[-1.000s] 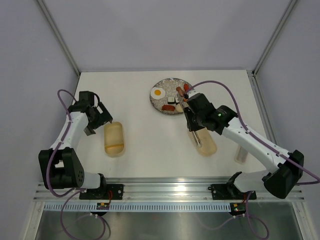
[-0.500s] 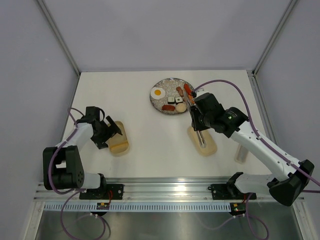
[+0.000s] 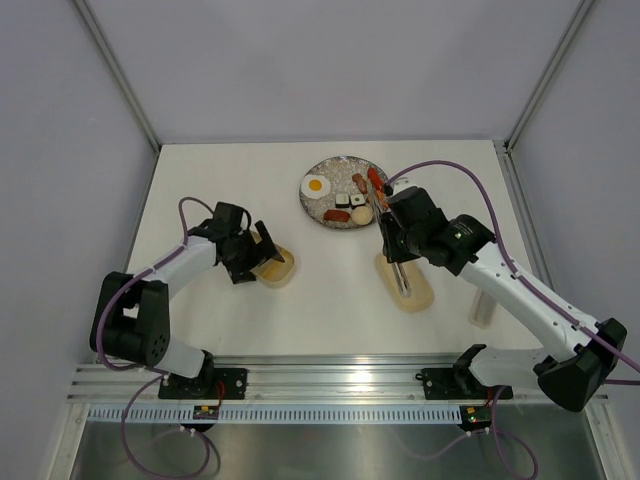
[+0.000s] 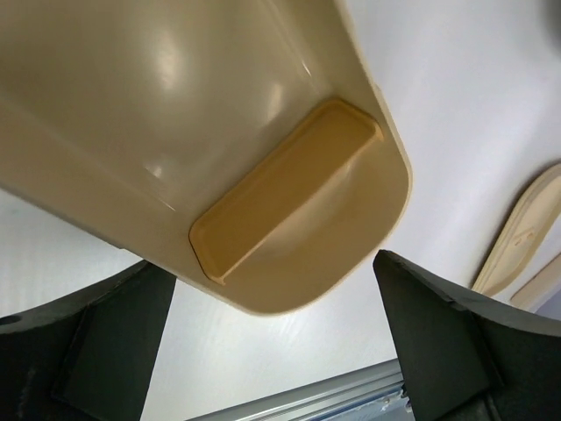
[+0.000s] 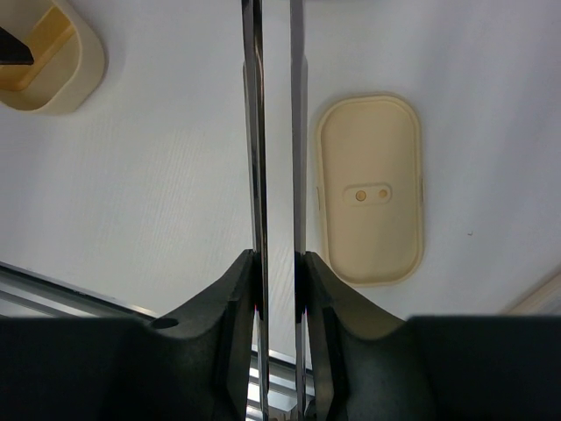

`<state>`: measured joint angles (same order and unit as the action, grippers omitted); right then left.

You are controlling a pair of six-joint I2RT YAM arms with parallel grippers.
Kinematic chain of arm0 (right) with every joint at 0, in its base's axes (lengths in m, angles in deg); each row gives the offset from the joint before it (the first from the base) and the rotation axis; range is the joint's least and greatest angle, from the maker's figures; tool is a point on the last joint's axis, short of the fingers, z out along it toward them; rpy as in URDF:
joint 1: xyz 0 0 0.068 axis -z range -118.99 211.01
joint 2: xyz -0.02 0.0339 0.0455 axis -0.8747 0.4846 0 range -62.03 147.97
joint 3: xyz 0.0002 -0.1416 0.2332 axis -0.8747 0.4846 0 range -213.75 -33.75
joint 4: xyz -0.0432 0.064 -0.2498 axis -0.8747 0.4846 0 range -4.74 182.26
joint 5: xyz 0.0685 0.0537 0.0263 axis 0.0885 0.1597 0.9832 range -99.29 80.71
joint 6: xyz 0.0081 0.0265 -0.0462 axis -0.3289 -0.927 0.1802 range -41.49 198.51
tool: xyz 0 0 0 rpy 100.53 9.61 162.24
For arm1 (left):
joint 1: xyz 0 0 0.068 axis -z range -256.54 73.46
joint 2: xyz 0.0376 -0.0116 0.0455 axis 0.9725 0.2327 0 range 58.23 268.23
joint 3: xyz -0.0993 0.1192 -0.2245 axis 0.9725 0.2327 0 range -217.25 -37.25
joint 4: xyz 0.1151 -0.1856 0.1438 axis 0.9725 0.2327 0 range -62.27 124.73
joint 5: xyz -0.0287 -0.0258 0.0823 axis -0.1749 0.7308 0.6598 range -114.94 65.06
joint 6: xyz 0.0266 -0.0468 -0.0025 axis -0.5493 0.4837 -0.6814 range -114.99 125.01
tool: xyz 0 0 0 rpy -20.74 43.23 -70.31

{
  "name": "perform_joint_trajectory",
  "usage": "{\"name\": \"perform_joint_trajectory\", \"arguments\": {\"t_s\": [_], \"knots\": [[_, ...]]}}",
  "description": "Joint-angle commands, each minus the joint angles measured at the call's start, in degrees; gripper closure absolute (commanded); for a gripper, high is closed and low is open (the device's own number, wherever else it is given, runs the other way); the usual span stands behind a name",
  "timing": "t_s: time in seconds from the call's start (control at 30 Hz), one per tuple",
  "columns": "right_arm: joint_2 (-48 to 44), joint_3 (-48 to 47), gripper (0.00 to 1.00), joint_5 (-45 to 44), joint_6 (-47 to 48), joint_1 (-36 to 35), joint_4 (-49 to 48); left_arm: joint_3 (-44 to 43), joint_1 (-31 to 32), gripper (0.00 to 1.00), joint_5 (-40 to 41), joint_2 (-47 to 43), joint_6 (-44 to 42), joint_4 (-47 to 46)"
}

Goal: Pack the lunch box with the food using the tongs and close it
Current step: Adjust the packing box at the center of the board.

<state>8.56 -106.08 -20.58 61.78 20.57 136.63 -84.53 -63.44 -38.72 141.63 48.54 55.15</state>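
Observation:
The lunch box [image 3: 276, 267], a pale yellow-beige tray with a darker insert [image 4: 285, 193] in one end, lies left of centre. My left gripper [image 3: 258, 252] stands open astride its rounded end [image 4: 289, 289]. A gap shows at the right black finger only. The cream lid [image 3: 408, 285] lies flat at the right [image 5: 371, 189]. My right gripper [image 3: 394, 232] is shut on the silver tongs [image 5: 273, 132], whose two arms run straight between its pads. The food rests on the round plate [image 3: 318, 206]: fried egg [image 3: 316, 185], sausage [image 3: 337, 214], sushi roll [image 3: 357, 199], beige ball [image 3: 362, 214].
A pale long, flat case lies near the right arm's forearm. An aluminium rail [image 3: 340, 385] runs along the near edge. Grey walls close in the table on three sides. The right wrist view also catches the lunch box [image 5: 53, 61] at its upper left.
My left gripper has swept right from the table's left side, and the lunch box has come with it toward the middle. The right arm shifted slightly right with the tongs, then held.

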Motion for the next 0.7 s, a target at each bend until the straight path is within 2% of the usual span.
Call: {"name": "perform_joint_trajectory", "arguments": {"t_s": [0.0, 0.43, 0.53, 0.67], "knots": [[0.51, -0.09, 0.66, -0.22, -0.85, 0.54, -0.57, -4.65, 2.45, 0.01, -1.16, 0.8, 2.0, -2.46], [3.06, 0.62, 0.65, 4.43, 0.38, 5.73, -1.98, -13.43, 3.07, 0.01, 4.63, -6.14, -4.85, 7.47], [4.29, 0.09, 0.65, 6.1, 0.56, 6.69, -1.46, -15.9, 2.28, 0.01, 7.54, -6.4, -6.52, 10.72], [5.96, -0.87, 0.64, 7.24, 0.21, 6.78, -0.4, -16.96, -2.19, 0.01, 6.23, -5.88, -8.02, 11.08]]}}
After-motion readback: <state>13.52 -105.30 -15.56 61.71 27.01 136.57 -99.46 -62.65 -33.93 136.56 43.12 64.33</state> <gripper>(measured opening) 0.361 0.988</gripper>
